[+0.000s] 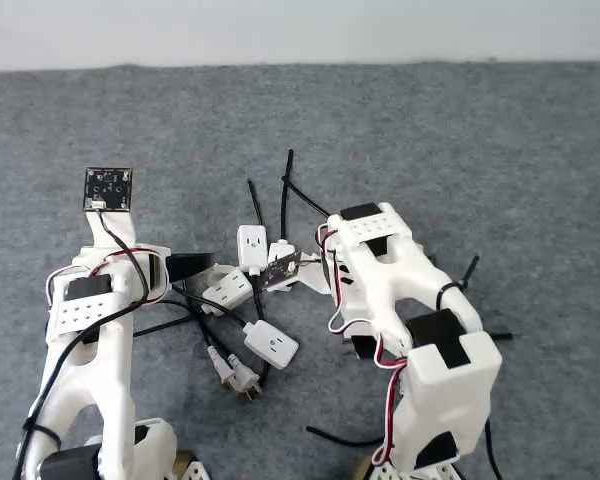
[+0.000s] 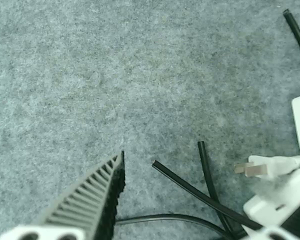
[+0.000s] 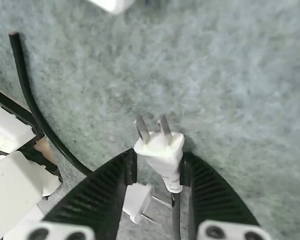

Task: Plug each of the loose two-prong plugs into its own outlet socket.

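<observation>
Right gripper part open around the plug's fat body, just beside the socket (image 1: 252, 246). Probably light, hard, slippery: best held there, prongs (image 3: 142, 130) free. Left gripper (image 1: 192, 267): spread wide, empty.

A gray, felt-like mat (image 1: 480, 140) covers the whole work surface, its fuzzy texture evenly lit with only soft shadows. Behind its far edge stands 1 plain, pale wall (image 1: 300, 30), meeting it in a straight line.
</observation>
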Controlling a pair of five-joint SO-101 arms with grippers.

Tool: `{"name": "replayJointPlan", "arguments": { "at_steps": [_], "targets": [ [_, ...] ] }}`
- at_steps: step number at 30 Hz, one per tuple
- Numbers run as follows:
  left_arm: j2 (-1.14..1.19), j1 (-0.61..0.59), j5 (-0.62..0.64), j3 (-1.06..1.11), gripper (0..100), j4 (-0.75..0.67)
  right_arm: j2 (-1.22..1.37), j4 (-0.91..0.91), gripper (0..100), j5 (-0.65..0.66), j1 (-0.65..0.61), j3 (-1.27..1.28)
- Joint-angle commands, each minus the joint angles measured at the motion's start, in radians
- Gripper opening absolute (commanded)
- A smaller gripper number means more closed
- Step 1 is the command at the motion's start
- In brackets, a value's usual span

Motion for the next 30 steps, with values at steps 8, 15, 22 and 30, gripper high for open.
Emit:
{"name": "replayJointPlan", "arguments": {
  "at_steps": [8, 15, 22, 30],
  "targets": [
    [0.0, 0.002, 0.002, -0.007, 52, -0.023, 0.053, -0.008, 17.2, -0.052, 0.005, 0.038],
    [0.0, 0.002, 0.002, -0.008, 52, -0.023, 0.053, -0.007, 17.2, -0.054, 0.004, 0.078],
    [0.0, 0.002, 0.002, -0.007, 52, -0.023, 0.053, -0.005, 11.1, -0.055, -0.001, 0.08],
    [0.0, 0.002, 0.002, -0.007, 52, -0.023, 0.053, -0.013, 1.2, -0.066, 0.002, 0.083]
  ]
}}
